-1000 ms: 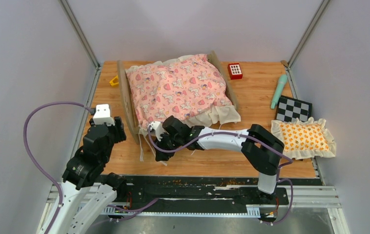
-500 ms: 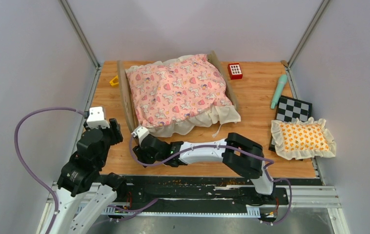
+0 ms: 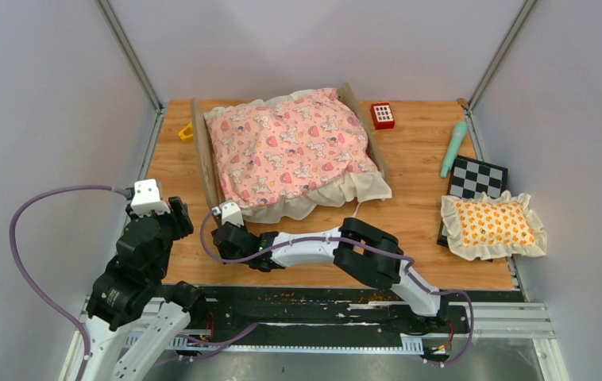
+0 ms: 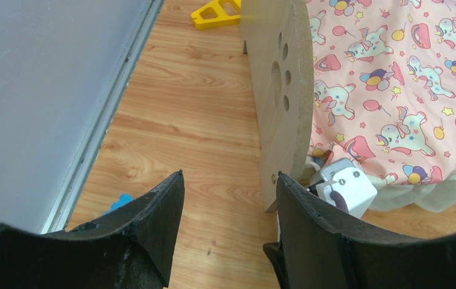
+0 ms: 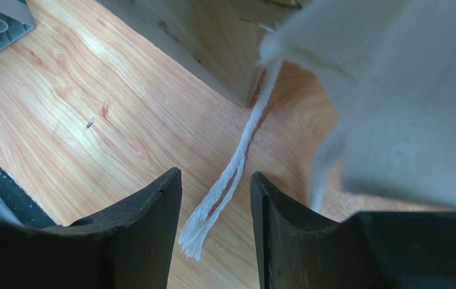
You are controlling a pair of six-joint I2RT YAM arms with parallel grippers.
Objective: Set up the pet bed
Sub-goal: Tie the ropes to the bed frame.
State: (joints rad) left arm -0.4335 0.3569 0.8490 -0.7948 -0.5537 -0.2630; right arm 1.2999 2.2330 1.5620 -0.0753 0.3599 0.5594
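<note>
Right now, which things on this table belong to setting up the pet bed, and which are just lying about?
Job in hand: wooden bed frame with paw-print headboard; pink unicorn quilt lying on it.

Lying about: red block; yellow piece; teal stick; checkered board; orange-patterned frilled pillow, off the bed at the right edge.

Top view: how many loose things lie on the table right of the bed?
4: a red block at the far corner of the bed, a teal tube by the right wall, a checkered board just nearer, an orange pillow overlapping that board. The right arm may hide more.
</note>
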